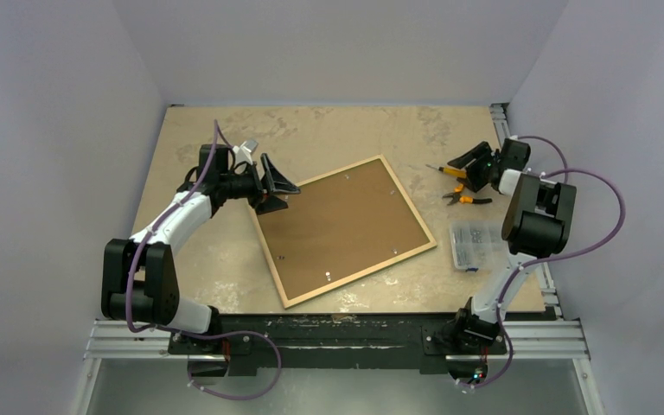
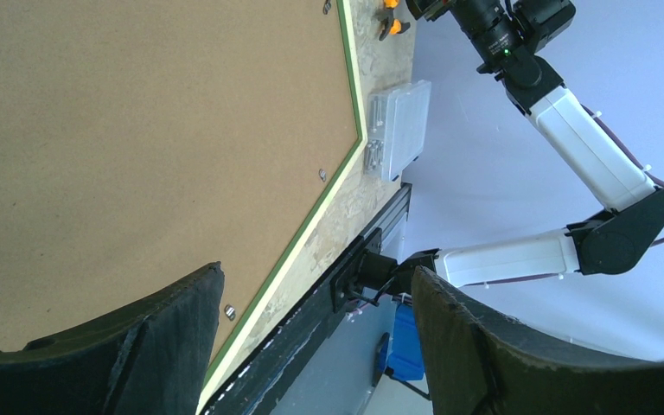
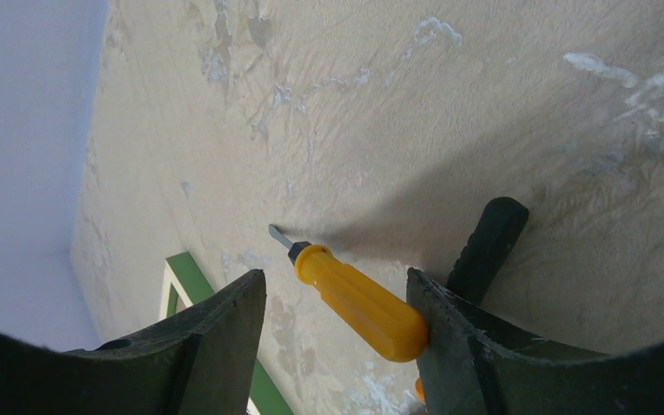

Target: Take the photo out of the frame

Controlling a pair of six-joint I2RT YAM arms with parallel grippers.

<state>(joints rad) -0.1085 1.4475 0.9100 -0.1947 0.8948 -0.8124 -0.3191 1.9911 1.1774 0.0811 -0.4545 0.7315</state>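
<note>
Right gripper [image 3: 335,287], fingers apart, straddles the screwdriver [image 3: 359,303]: close squarely on the handle between them. Left gripper [image 2: 317,272], fingers apart, hovers at the frame [image 1: 360,275] corner.

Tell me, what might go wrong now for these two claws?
The open right claw straddles the yellow-handled screwdriver; closing could also snag the black tool handle beside it. The left claw is open at a corner of the frame, gripping nothing, so prying the metal tabs might skid the face-down frame toward the clear plastic box.
</note>
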